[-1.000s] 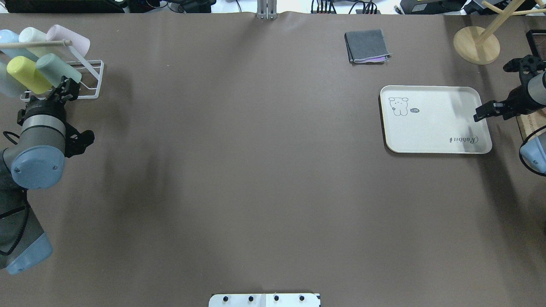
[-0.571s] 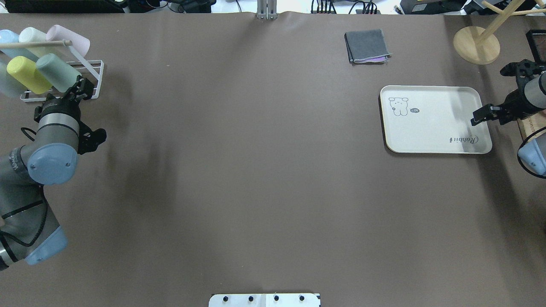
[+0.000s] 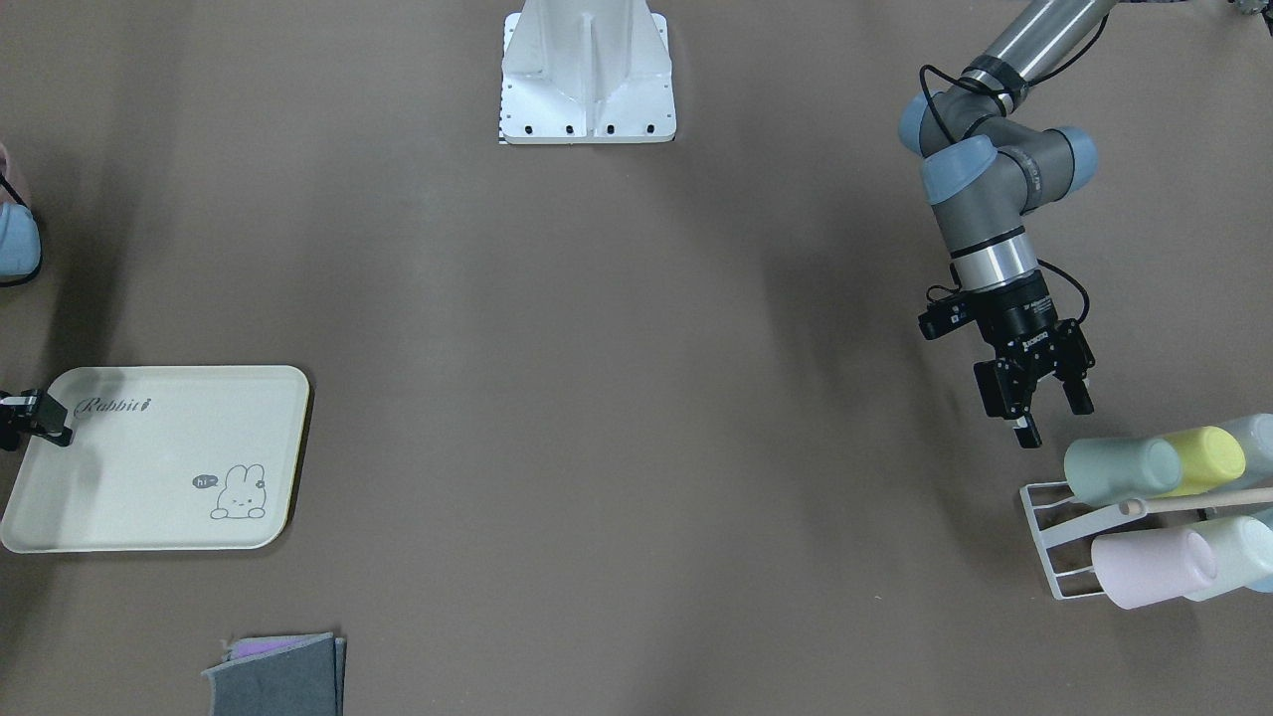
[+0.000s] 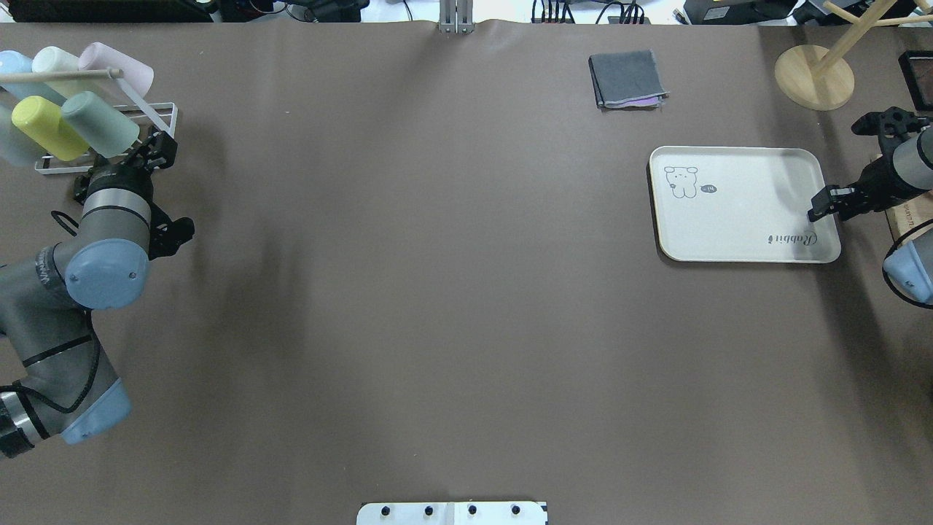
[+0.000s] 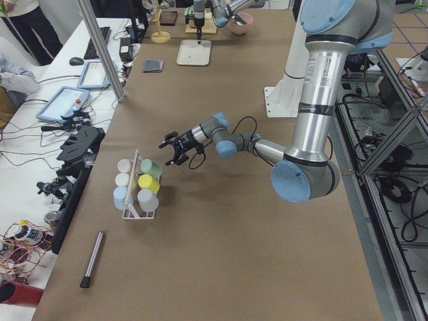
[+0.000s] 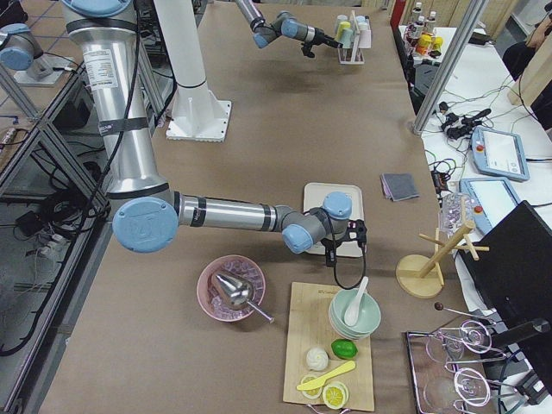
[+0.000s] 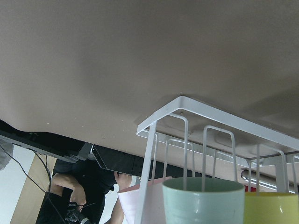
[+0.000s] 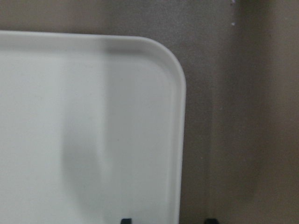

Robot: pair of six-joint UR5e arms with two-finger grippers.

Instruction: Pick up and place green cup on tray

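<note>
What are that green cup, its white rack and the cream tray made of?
The green cup looks like matte plastic: even colour, no shine. The rack seems painted metal wire: thin bent white rods. The tray is probably plastic or melamine: smooth, rounded rim, printed drawing.

The left tool [image 3: 1034, 406] gapes, angled down; the right tool [image 4: 820, 207] hovers, fingers apart.

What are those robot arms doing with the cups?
The left gripper is open, right next to the green cup, not holding it yet. The cup stands upside down in a wire rack with other cups. The right gripper hangs over a corner of the tray, far off on the other side.
</note>
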